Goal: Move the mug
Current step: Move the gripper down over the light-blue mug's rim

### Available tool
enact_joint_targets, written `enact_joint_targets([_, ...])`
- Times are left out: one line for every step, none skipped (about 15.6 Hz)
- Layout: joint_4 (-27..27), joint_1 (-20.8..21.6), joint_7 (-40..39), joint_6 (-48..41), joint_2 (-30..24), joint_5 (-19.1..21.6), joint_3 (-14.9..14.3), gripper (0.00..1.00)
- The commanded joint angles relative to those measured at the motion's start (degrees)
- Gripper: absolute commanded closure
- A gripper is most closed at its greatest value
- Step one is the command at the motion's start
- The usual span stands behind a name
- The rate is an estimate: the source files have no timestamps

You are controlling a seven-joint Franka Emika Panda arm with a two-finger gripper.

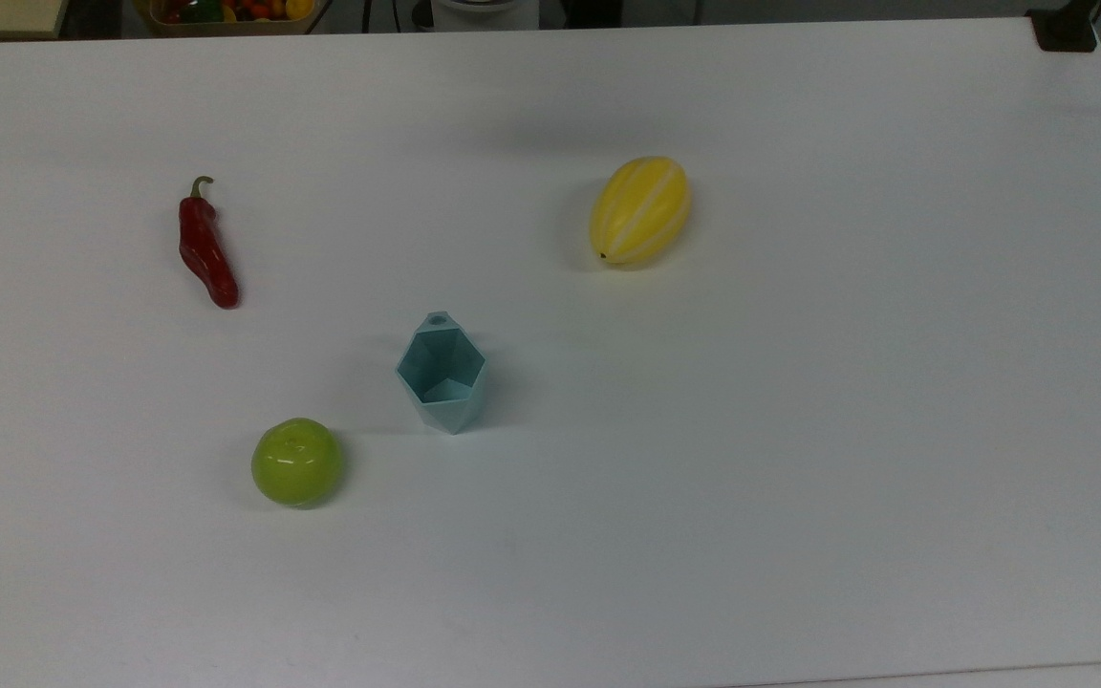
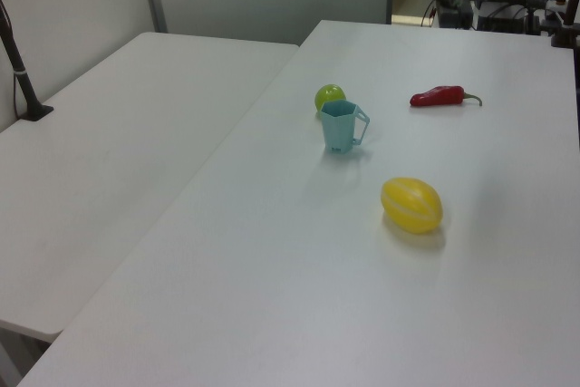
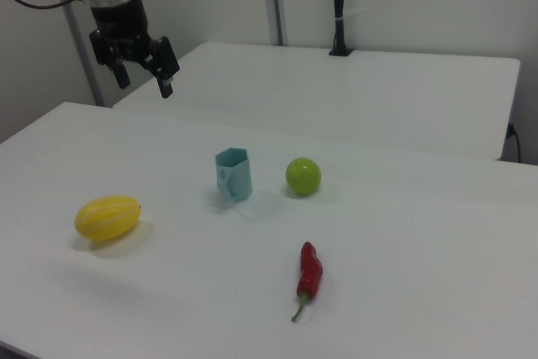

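Here the claw [image 3: 145,75] hangs in the air with its two fingers spread apart and nothing between them, high above the white bench [image 3: 420,292], at the right view's upper left. The mug [image 3: 234,174] stands upright on the bench well apart from the claw, below it and toward the right view's right, with its open hexagonal rim facing up. A green apple [image 3: 303,176] sits just beside the mug, on the side away from the claw. A yellow melon [image 3: 107,217] lies on the bench almost under the claw, far below it. A red chili pepper [image 3: 309,273] lies still farther from the claw than the mug, toward the right view's lower edge.
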Motion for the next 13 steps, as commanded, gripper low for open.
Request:
enact_joint_targets([-1.1, 0.7, 0.7, 1.3, -0.9, 0.1, -0.4, 0.00])
enact_joint_targets([-1.1, 0.7, 0.7, 1.3, -0.9, 0.1, -0.4, 0.00])
enact_joint_targets([-1.1, 0.6, 0.7, 1.3, -0.9, 0.1, -0.4, 0.00])
enact_joint_targets([-1.1, 0.6, 0.7, 1.3, -0.9, 0.1, -0.4, 0.00])
enact_joint_targets([-1.1, 0.6, 0.6, 1.3, -0.9, 0.1, -0.4, 0.00])
enact_joint_targets([-1.1, 0.6, 0.5, 1.3, -0.9, 0.1, -0.5, 0.00])
enact_joint_targets([-1.2, 0.6, 0.1, 1.3, -0.8, 0.1, -0.5, 0.00])
enact_joint_targets([-1.2, 0.6, -1.1, 1.1, -0.8, 0.1, -0.5, 0.00])
enact_joint_targets([-1.1, 0.6, -1.6, 1.2, -0.7, 0.2, -0.5, 0.00])
enact_joint_targets([-1.1, 0.6, -1.9, 1.2, -0.7, 0.2, -0.5, 0.00])
enact_joint_targets([-1.0, 0.6, -1.9, 1.1, -0.7, 0.3, -0.5, 0.00])
enact_joint_targets([-1.1, 0.7, -1.9, 1.2, -0.7, 0.2, -0.5, 0.00])
enact_joint_targets([-1.0, 0.9, -1.9, 1.3, -0.4, 0.2, -0.3, 0.00])
